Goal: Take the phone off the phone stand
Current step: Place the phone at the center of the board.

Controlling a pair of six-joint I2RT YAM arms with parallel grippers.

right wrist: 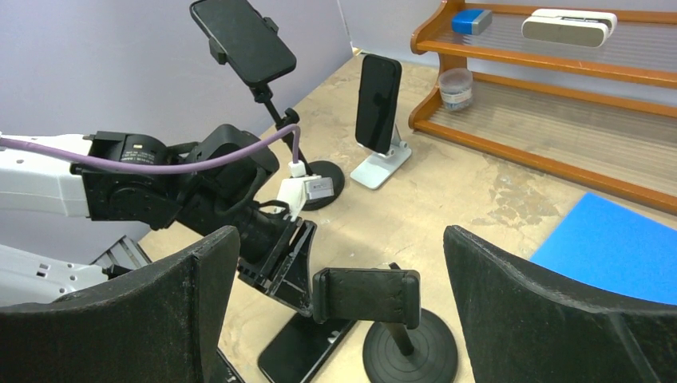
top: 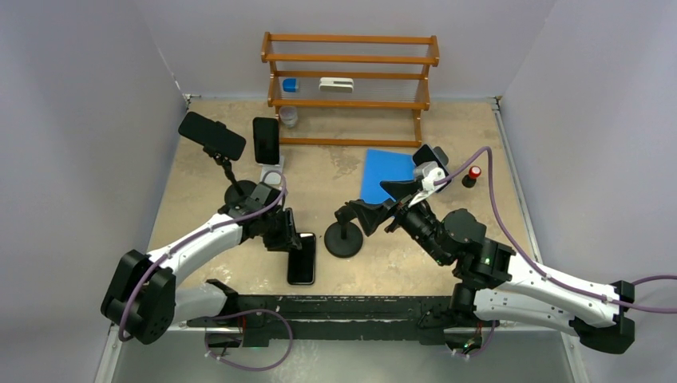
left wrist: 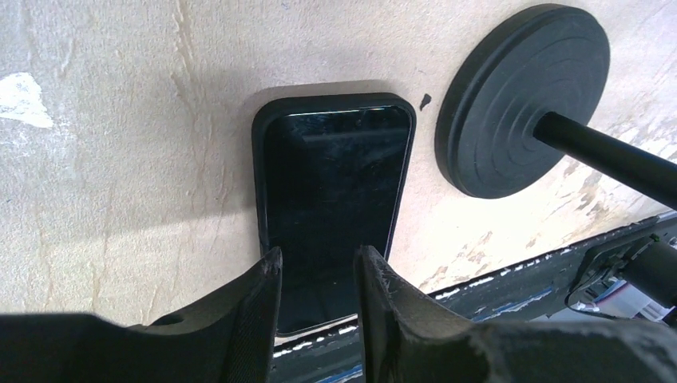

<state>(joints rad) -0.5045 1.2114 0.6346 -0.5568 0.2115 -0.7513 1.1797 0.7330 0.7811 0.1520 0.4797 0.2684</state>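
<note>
Lying flat on the tabletop (top: pixel 335 167), the black phone (top: pixel 302 259) rests just beneath the left end effector (top: pixel 291 238). Left wrist view: its fingers (left wrist: pixel 255 307) are slightly parted over the phone, pinching nothing, apparently about to grasp it. Right wrist view: the right end effector (right wrist: pixel 342 239), spread wide, faces the empty phone stand (right wrist: pixel 366 295).

Plain lilac-grey walls (top: pixel 80 80) are enclosing the workspace on the left, the back and the right, meeting in soft vertical corners. A tan tabletop (top: pixel 335 171) is filling the floor of this booth; its surface is showing scuffs, pale worn patches and darker stains. Thin metal trim (top: pixel 515 175) is running along the table's side edges. A tiered rack (top: pixel 349 59) of reddish-brown wood is standing at the far edge, close against the back wall. Even, diffuse light is falling from above, casting only faint, soft-edged shadows on the board.
</note>
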